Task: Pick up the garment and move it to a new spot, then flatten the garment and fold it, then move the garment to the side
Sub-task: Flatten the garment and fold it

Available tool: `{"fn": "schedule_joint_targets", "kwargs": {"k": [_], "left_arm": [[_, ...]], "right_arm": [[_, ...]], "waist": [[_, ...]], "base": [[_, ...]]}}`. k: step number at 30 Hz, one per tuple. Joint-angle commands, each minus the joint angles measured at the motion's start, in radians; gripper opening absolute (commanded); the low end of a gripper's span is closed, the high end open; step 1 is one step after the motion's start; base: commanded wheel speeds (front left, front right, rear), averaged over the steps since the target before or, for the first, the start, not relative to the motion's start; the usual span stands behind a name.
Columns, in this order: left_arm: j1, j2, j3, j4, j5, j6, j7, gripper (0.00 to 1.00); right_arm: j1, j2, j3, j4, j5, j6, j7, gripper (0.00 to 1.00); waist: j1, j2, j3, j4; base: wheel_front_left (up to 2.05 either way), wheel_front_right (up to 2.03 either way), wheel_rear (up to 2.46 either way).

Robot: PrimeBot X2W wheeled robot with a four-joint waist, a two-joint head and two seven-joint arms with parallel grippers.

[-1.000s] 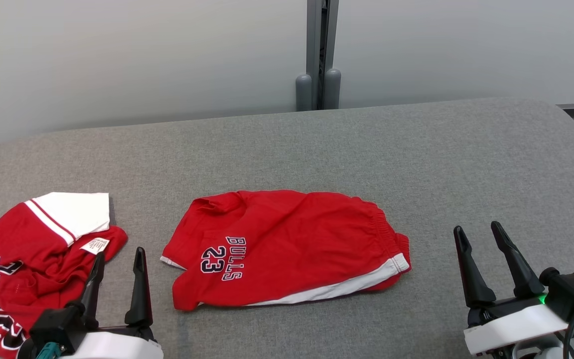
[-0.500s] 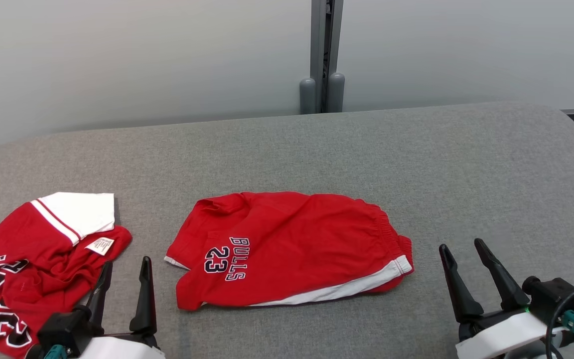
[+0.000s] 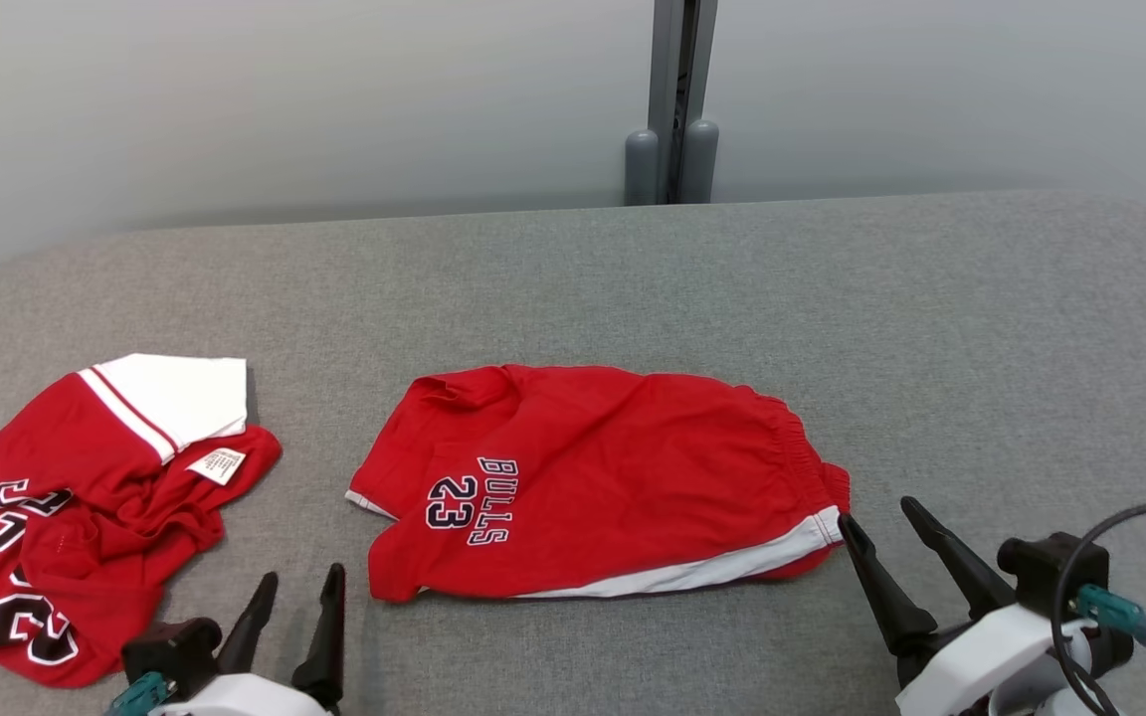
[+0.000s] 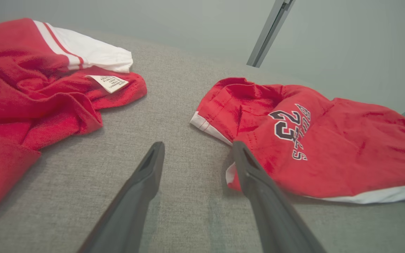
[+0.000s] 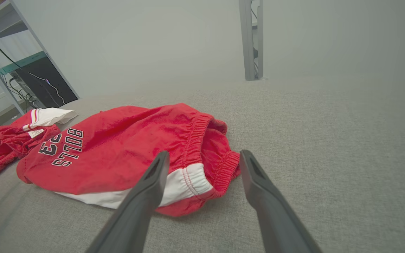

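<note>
Between spread left end effector and spread right end effector lie red shorts.

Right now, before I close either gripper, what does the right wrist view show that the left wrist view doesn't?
Right wrist view, not the left: the elastic waistband of the red shorts, just ahead of the open right gripper, plus shelving with cables. Left wrist view, not the right: the leg hem beside the open left gripper. Both: the BULLS 23 print, the crumpled jersey and the grey surface.
</note>
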Motion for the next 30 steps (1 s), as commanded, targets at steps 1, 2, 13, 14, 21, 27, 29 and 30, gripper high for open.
{"fn": "schedule_joint_targets", "kwargs": {"k": [1, 2, 13, 14, 21, 27, 29, 30], "left_arm": [[-0.025, -0.004, -0.004, 0.000, -0.033, -0.009, 0.006, 1.00], [-0.028, -0.004, -0.016, 0.003, -0.037, -0.013, 0.016, 1.00], [-0.067, 0.060, -0.202, -0.005, -0.128, -0.030, 0.174, 1.00], [-0.073, 0.076, -0.225, -0.010, -0.138, -0.028, 0.184, 1.00], [-0.156, 0.187, -0.402, -0.015, -0.244, -0.028, 0.239, 1.00], [-0.228, 0.231, -0.486, 0.053, -0.292, -0.028, 0.218, 1.00], [-0.251, 0.244, -0.522, 0.077, -0.304, -0.028, 0.210, 1.00], [-0.263, 0.244, -0.543, 0.086, -0.313, -0.028, 0.207, 1.00]], "right_arm": [[-0.021, -0.015, 0.013, 0.003, 0.015, 0.002, 0.010, 1.00], [-0.030, -0.023, 0.026, 0.007, 0.029, 0.002, 0.021, 1.00], [-0.133, -0.102, 0.170, 0.052, 0.171, 0.002, 0.149, 1.00], [-0.139, -0.109, 0.182, 0.052, 0.182, 0.002, 0.156, 1.00], [-0.178, -0.141, 0.245, 0.049, 0.245, 0.002, 0.178, 1.00], [-0.210, -0.148, 0.281, 0.051, 0.269, 0.002, 0.171, 1.00], [-0.219, -0.147, 0.295, 0.053, 0.276, 0.002, 0.168, 1.00], [-0.223, -0.147, 0.302, 0.054, 0.280, 0.002, 0.166, 1.00]], "waist": [[0.0000, 0.0000, 0.008, 0.006], [0.0000, 0.0000, 0.011, 0.009], [0.0000, 0.0000, 0.041, 0.055], [0.0000, 0.0000, 0.043, 0.058], [0.0000, 0.0000, 0.066, 0.071], [0.0000, 0.0000, 0.084, 0.053], [0.0000, 0.0000, 0.087, 0.046], [0.0000, 0.0000, 0.089, 0.043]], "base": [[0.00, 0.00, 0.00], [0.00, 0.00, 0.00], [0.00, 0.00, 0.00], [0.00, 0.00, 0.00], [0.00, 0.00, 0.00], [0.00, 0.00, 0.00], [0.00, 0.00, 0.00], [0.00, 0.00, 0.00]]}}
